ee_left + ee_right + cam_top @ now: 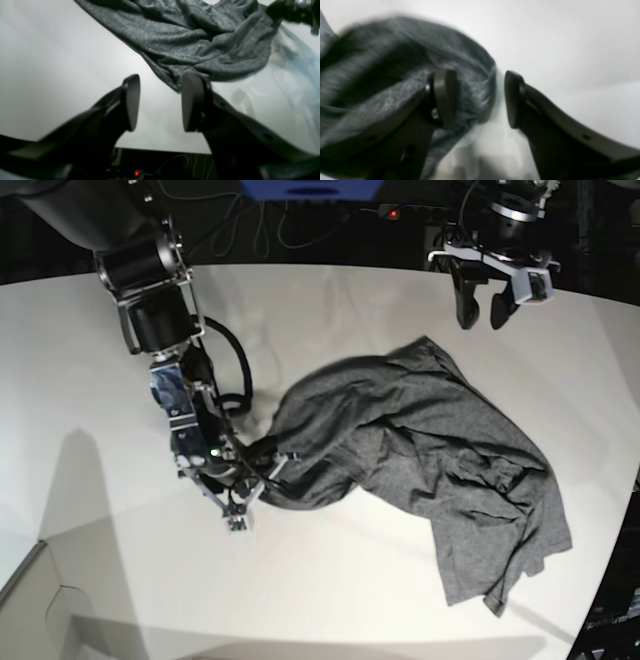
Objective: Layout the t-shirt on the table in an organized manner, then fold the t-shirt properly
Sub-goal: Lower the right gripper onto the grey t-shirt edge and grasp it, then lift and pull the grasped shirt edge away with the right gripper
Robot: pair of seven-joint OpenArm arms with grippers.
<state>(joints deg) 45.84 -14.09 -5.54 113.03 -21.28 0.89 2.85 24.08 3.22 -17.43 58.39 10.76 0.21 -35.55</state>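
The dark grey t-shirt (430, 450) lies crumpled on the white table (330, 310), bunched at its left and spreading toward the right front. My right gripper (258, 480) is low at the shirt's left edge. In the right wrist view it (478, 97) is open, with a blurred fold of the shirt (395, 62) behind its left finger and reaching into the gap. My left gripper (481, 320) hangs open above the table, just beyond the shirt's far corner. In the left wrist view it (161, 102) is open and empty, and the shirt (200, 42) ends by its right fingertip.
Cables and a red light (136, 173) lie past the table's far edge, which also shows in the base view (394, 213). The right arm's body (150, 290) stands over the left half of the table. The table's edge runs down the right (625, 480).
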